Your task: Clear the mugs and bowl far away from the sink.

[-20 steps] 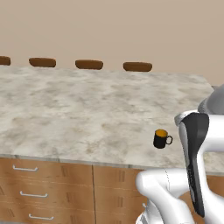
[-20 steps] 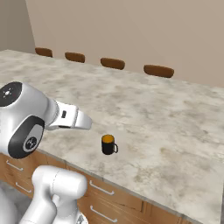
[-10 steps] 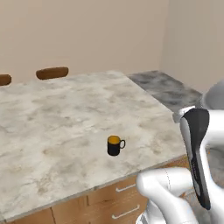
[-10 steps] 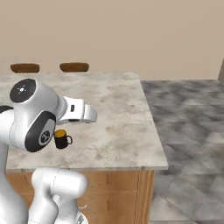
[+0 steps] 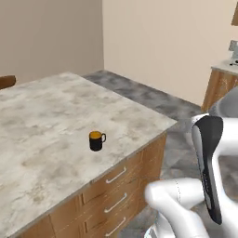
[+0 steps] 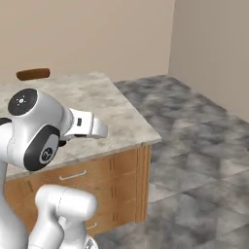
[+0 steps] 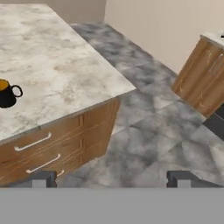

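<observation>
Marbled grey stone topped the island worktop (image 5: 51,116), and on it we saw the black mug (image 5: 96,140) with its orange-yellow inside standing upright near the front edge, handle toward the worktop's right corner. In our hand view, the gripper (image 7: 113,178) hung over the grey tiled floor (image 7: 144,131), jaws spread wide and holding nothing, well apart from the mug.

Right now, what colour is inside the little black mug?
Orange-yellow inside the small black mug, best seen in the left base view.

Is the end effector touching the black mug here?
Apart. In the hand view the end effector points at the floor, fingertips spread wide, while the black mug sits far off on the counter.
</observation>
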Controlling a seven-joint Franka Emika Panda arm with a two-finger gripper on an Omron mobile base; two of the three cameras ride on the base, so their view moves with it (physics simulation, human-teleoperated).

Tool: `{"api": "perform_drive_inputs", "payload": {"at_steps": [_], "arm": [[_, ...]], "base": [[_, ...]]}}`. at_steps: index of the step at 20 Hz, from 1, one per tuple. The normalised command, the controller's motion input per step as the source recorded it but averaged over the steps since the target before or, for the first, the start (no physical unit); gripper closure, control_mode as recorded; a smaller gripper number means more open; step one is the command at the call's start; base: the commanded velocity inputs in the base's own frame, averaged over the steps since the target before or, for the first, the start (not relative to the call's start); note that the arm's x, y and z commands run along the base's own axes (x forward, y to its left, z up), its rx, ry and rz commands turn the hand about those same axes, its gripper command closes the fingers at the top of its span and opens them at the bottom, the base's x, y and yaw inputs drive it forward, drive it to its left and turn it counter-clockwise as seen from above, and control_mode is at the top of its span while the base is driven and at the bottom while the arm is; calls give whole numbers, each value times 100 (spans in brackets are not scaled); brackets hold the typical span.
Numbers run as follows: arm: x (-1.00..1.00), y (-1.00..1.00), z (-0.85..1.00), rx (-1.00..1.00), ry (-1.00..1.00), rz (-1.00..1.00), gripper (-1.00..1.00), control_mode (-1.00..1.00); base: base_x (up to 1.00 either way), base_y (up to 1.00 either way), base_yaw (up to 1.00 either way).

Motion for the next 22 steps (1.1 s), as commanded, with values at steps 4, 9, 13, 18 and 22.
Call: {"api": "perform_drive_inputs", "payload": {"at_steps": [4, 9, 13, 18, 22], "arm": [[0, 0, 0, 0, 0, 0, -100, 100], [0, 0, 0, 0, 0, 0, -100, 100], [0, 0, 0, 0, 0, 0, -100, 100], [0, 0, 0, 0, 0, 0, -100, 100], [0, 0, 0, 0, 0, 0, -100, 100]], "base": [[-3, 0, -100], [0, 0, -100], [0, 0, -100], [0, 0, -100], [23, 20, -93]]}}
